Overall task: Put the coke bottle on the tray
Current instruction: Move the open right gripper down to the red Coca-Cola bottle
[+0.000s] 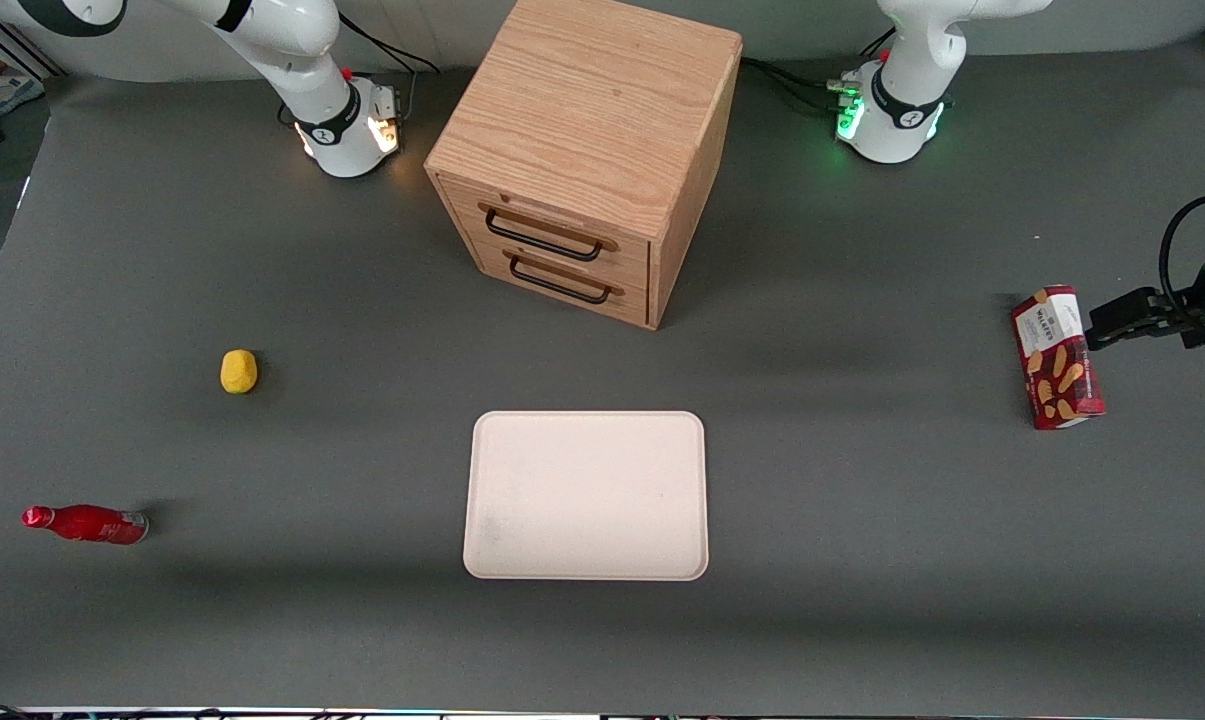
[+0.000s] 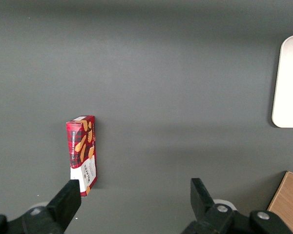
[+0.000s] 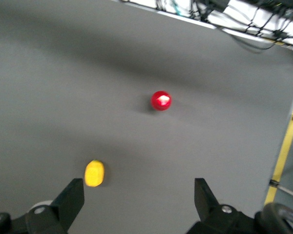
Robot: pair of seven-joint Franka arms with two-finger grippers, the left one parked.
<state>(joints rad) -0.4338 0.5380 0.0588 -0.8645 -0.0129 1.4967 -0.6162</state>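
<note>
The coke bottle [image 1: 87, 524] is a small red bottle on the grey table near the working arm's end, nearer the front camera than the yellow object. In the right wrist view the bottle [image 3: 161, 100] shows end-on as a round red shape. My right gripper [image 3: 139, 195] hangs high above the table, open, with nothing between its fingers and well apart from the bottle. It is out of the front view. The pale cream-pink tray [image 1: 587, 495] lies flat mid-table, in front of the drawer cabinet, with nothing on it.
A small yellow object [image 1: 239, 371] lies between the bottle and the working arm's base, close by one fingertip [image 3: 73, 195] in the right wrist view. The wooden drawer cabinet [image 1: 582, 150] stands mid-table. A red biscuit box [image 1: 1057, 357] stands toward the parked arm's end.
</note>
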